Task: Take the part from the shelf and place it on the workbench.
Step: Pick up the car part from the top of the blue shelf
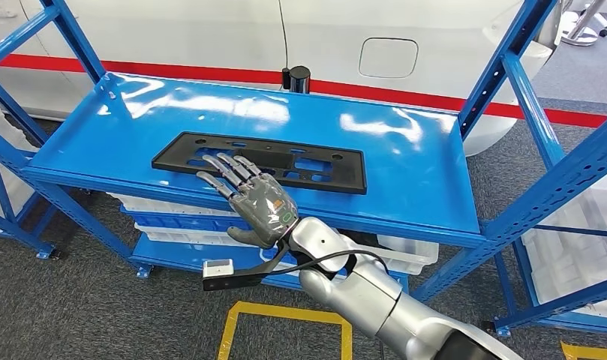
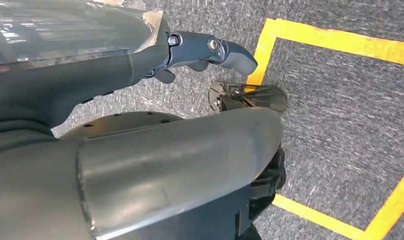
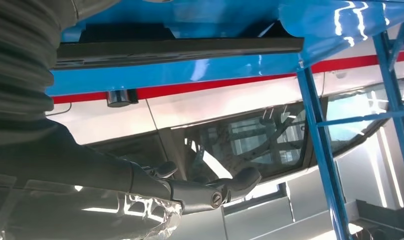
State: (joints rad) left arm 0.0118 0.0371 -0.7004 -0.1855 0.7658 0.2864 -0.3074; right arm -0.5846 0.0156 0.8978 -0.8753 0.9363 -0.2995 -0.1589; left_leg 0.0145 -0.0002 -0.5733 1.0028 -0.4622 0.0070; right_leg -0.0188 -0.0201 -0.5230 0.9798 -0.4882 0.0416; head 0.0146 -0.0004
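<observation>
On the blue shelf [image 1: 405,161] before me, listed left to right:

Item one, shelf frame: blue uprights and diagonal braces at the left end, more of the same at the right. The top deck is glossy blue and reflects light.

Item two, white bins [image 1: 172,206]: stacked on the lower level, under the deck, seen past its front edge.

Item three, part [image 1: 315,161]: a flat black plate, long and narrow, with cut-outs along its length. It lies flat on the top deck, near the front edge, roughly mid-width. In my right wrist view it shows edge-on as a dark strip [image 3: 180,46] against the blue deck.

Item four, my right hand [image 1: 259,199]: raised over the front edge of the deck, fingers [image 1: 229,169] straight and spread, their tips over the near left portion of the part. Whether they touch it I cannot tell. Nothing is grasped; the hand is released.

Item five, my left hand [image 2: 209,52]: hanging low over grey carpet with yellow floor tape [image 2: 334,42]. Whether its fingers are loose or clenched I cannot tell; nothing is seen in it.

Item six, background: a white car body [image 1: 405,45] with a red stripe behind the shelf, a small black cylinder [image 1: 297,78] standing just past the deck's far edge.
</observation>
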